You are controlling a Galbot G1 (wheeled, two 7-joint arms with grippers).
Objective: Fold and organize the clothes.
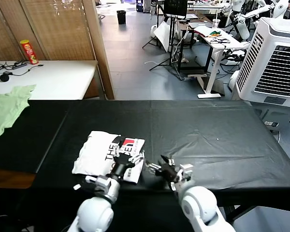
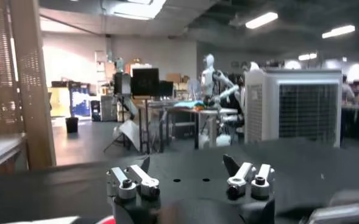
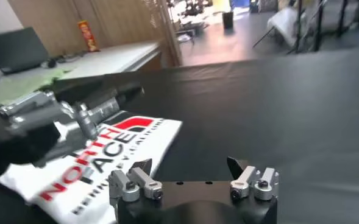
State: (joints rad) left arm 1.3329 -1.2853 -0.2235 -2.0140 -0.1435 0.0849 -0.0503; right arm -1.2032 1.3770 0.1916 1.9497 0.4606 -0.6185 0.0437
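The clothes are one folded white T-shirt (image 1: pixel 100 153) with a black-and-red "THE NORTH FACE" print, lying as a small rectangle near the front edge of the black table (image 1: pixel 208 135). My left gripper (image 1: pixel 129 154) hovers open over the shirt's printed right end, with nothing between its fingers (image 2: pixel 188 165). Just right of the shirt, my right gripper (image 1: pixel 157 165) stands open over bare black cloth, holding nothing. In the right wrist view the shirt (image 3: pixel 115 149) lies beyond the open right gripper (image 3: pixel 190 167), with the left gripper (image 3: pixel 119 98) above it.
A pale green cloth (image 1: pixel 5 108) lies at the table's far left. Behind it stands a white table (image 1: pixel 63 79) with a red can (image 1: pixel 29 51). A white air cooler (image 1: pixel 275 63) stands at the back right. The table's front edge runs just under both grippers.
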